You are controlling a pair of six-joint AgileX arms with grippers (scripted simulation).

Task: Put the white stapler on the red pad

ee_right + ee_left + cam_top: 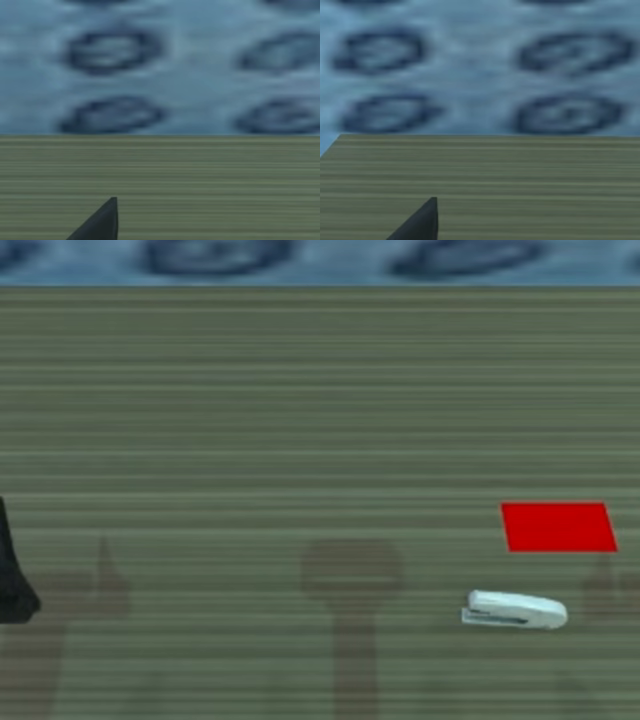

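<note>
1. The white stapler (514,610) lies flat on the table (300,420), its length running nearly along the table's left-right direction with a slight tilt. Its upper body is smooth and rounded, brighter along the top; a thin grey slot runs along the side facing the near edge, above a flatter base that projects a little at the left end. The right end is blunt and rounded.

2. The red pad (558,527) is a flat, plain, bright red patch of slightly trapezoid outline, unmarked. Taken as the landmark, it lies farther from the near edge than the stapler; the stapler sits just beside the pad's near-left corner, apart from it, with a strip of bare table between them. No part of the stapler overlaps the pad.

3. The left arm (12,575) shows only as a dark mass at the left border of the top view, well apart from the pad. In the left wrist view, the left gripper (420,225) appears as a single dark finger tip above the striped table; its opening width cannot be told.

4. The right gripper (100,225) likewise shows one dark finger tip in the right wrist view; its opening cannot be told, and nothing is seen held.

5. Beyond the table's far edge lies a blue patterned backdrop (320,260) with dark oval rings.
</note>
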